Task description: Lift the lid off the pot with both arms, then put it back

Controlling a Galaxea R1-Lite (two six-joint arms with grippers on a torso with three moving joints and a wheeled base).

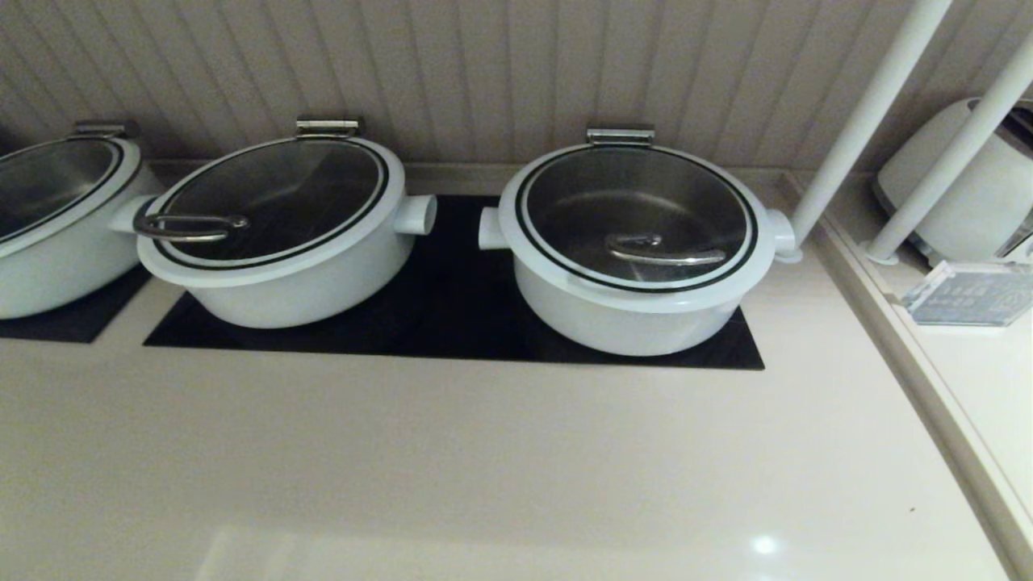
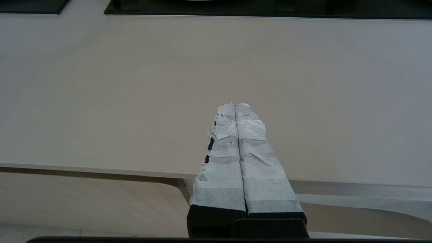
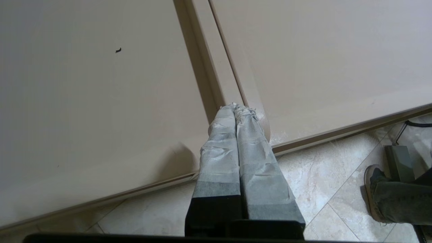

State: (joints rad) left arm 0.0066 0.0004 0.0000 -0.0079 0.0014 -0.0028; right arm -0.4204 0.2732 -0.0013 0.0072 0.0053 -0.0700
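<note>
The lid [image 1: 637, 202], glass with a white rim, a thin black ring and a curved steel bar handle [image 1: 666, 255], sits closed on the round white pot [image 1: 629, 323] at the back right of the counter. The pot has two stub handles and a steel hinge plate [image 1: 620, 135]. Neither arm shows in the head view. My left gripper [image 2: 235, 105] is shut and empty, above the counter near its front edge. My right gripper [image 3: 235, 106] is shut and empty, over the counter's front edge beside a seam.
A wider white pot [image 1: 282, 266] with a loop-handled lid stands to the left on the same black cooktop [image 1: 452, 323]. A third pot [image 1: 48, 242] is at the far left. Two white poles [image 1: 863, 113], a white appliance [image 1: 968, 186] and a person's foot [image 3: 388, 195] are on the right.
</note>
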